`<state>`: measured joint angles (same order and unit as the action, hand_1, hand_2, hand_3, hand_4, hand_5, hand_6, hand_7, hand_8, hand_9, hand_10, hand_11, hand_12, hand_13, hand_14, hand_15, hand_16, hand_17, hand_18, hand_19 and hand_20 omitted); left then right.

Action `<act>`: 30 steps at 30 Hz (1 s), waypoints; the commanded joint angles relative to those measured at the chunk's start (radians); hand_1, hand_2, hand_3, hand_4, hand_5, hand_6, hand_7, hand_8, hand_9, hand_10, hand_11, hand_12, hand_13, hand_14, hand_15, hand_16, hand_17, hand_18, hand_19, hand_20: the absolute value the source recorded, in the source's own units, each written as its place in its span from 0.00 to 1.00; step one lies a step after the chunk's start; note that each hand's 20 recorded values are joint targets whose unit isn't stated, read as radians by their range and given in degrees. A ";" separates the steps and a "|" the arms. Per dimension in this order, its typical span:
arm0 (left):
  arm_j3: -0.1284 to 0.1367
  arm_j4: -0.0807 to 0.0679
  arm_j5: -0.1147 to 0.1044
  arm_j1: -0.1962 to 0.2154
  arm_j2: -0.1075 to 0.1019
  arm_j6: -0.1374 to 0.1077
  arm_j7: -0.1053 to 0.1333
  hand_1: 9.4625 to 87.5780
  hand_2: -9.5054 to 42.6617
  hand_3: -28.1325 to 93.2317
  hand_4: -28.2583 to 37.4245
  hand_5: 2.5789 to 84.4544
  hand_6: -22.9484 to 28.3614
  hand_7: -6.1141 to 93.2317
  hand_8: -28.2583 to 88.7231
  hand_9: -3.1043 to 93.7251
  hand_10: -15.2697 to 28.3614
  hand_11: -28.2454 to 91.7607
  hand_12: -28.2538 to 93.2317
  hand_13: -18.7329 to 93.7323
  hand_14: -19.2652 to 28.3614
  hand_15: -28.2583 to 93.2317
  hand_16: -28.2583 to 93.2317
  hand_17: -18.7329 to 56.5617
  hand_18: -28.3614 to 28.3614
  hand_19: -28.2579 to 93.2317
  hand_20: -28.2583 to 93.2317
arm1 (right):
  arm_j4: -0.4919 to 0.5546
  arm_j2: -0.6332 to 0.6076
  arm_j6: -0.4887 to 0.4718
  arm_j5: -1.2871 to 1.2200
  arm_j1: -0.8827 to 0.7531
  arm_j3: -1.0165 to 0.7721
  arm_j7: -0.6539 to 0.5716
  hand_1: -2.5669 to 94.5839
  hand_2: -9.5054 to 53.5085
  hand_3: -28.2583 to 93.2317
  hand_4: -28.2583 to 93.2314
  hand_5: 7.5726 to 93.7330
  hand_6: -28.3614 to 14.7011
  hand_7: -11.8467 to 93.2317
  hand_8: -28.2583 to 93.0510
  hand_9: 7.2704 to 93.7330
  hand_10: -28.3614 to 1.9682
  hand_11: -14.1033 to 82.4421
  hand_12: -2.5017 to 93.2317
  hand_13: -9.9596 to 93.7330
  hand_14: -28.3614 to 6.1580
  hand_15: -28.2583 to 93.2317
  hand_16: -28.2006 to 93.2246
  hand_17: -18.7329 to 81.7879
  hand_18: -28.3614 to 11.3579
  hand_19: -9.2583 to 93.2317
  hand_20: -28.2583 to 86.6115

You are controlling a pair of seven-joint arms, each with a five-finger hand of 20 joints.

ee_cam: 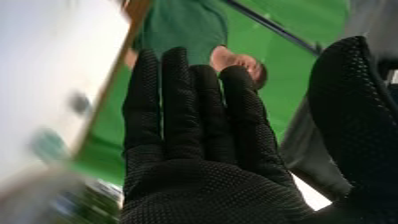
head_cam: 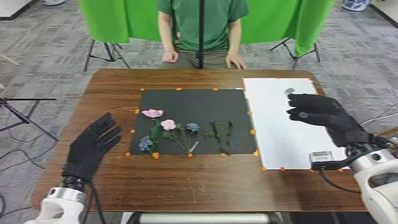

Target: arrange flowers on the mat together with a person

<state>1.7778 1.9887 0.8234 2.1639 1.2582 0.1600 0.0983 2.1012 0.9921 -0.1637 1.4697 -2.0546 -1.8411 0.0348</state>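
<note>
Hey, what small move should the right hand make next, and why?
Probably ease the right hand toward the small grey thing on the white sheet, perhaps a loose piece. The hand is open beside it, while pink flowers and blue flowers already lie on the dark mat.

left robot hand (head_cam: pixel 88 145): fingers extended | right robot hand (head_cam: pixel 318 112): fingers straight, thumb spread

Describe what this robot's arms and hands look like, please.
The left arm and right arm are white and rounded, with dark cables near the wrists. The left hand and right hand look rather human, with fingers and a thumb in black fabric gloves. Close up, the right glove has a fine, dotted texture.
</note>
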 commanded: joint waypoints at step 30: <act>-0.009 0.001 0.020 0.010 -0.004 -0.012 -0.002 0.20 0.13 0.81 0.00 0.35 0.52 0.25 0.16 0.26 0.61 0.44 0.34 0.36 0.70 0.42 0.22 0.12 0.88 0.60 0.27 | -0.584 -0.302 -0.038 1.006 0.759 0.625 -0.295 0.30 0.00 0.93 0.00 0.15 0.51 0.26 0.17 0.13 0.55 0.19 0.26 0.35 0.44 0.24 0.47 0.25 0.30 0.44 0.39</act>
<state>1.7671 1.9912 0.8340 2.1658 1.2444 0.1403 0.1065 1.5747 0.6580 -0.1769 2.4810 -1.4064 -1.2497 -0.2841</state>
